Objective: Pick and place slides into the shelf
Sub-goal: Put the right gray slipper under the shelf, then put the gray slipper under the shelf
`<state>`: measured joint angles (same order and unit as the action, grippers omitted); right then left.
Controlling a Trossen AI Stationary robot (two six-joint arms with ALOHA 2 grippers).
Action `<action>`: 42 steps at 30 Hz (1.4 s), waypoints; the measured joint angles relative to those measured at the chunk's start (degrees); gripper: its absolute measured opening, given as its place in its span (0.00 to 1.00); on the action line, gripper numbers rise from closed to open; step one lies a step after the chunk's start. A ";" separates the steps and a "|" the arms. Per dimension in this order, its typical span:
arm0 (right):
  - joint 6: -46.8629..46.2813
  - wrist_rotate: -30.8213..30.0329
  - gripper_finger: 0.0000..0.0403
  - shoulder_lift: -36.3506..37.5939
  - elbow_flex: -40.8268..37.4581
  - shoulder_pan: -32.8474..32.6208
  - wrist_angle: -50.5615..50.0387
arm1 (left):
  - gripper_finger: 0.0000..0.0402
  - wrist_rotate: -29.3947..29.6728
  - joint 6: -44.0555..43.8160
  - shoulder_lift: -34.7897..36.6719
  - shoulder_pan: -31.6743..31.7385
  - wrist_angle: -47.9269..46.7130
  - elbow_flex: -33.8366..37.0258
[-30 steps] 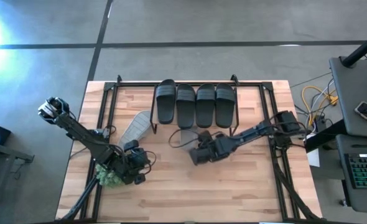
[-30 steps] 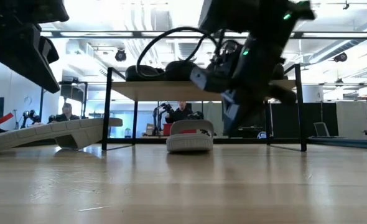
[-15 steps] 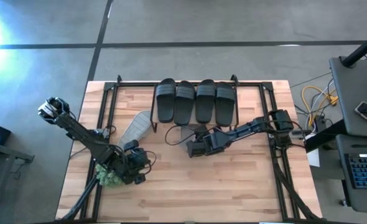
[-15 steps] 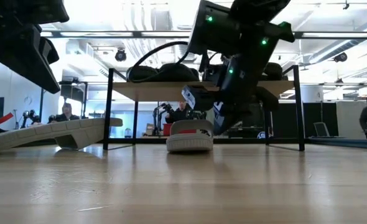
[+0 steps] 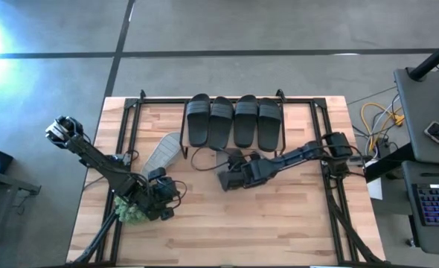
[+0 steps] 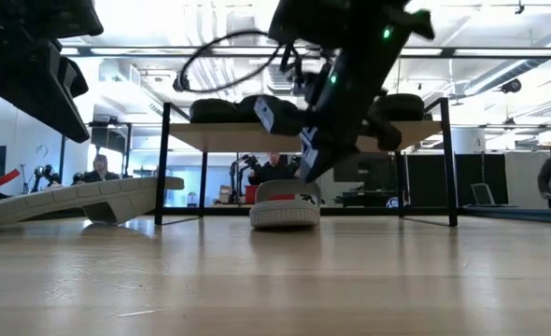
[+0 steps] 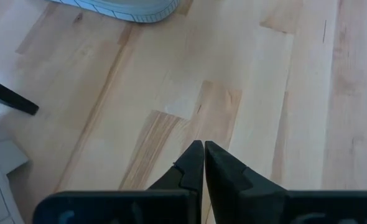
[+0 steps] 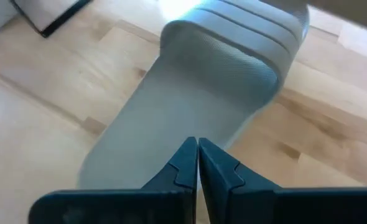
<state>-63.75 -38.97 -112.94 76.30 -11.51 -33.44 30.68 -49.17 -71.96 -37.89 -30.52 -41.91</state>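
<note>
Four black slides (image 5: 233, 120) lie side by side on the shelf's (image 5: 283, 152) wood top. One grey slide (image 8: 190, 93) lies flat on the table at the shelf's near side, seen end-on in the low view (image 6: 284, 207). My right gripper (image 5: 223, 173) hangs over it, shut, its tips above the footbed (image 8: 197, 146). A second grey slide (image 5: 162, 152) lies tilted at the shelf's left end, one end raised (image 6: 159, 183) against the rack. My left gripper (image 7: 204, 148) is shut and waits low near the left front (image 5: 171, 192). My right gripper points its shut fingers (image 8: 186, 155) down from above at the grey slide's footbed (image 8: 165, 118), behind the strap (image 8: 233, 37). I cannot tell whether the tips touch it. The slide lies flat on the table.
A small green spiky plant (image 5: 130, 214) sits beside my left arm near the table's left front. A black frame (image 5: 126, 112) runs around the table. Bare wood lies open along the near edge (image 5: 234, 231). People and equipment show in the room beyond (image 6: 98, 168).
My right gripper has moved toward the table's left and slightly toward the far edge, coming over the grey slide at the shelf's near side. The second black slide from the left has shifted and turned slightly.
</note>
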 joint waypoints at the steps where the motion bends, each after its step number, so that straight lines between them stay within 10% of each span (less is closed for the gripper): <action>1: -0.76 -0.13 0.02 0.03 0.72 -0.73 -1.21 | 0.00 0.00 0.00 0.00 0.00 -0.02 0.00; 42: 0.35 3.57 0.02 -7.35 11.64 -5.57 -1.98 | 0.00 -3.76 -0.42 0.03 0.43 -1.18 0.08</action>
<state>-63.40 -35.40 -120.28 87.94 -17.08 -35.42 26.92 -49.59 -71.94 -37.46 -31.70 -41.83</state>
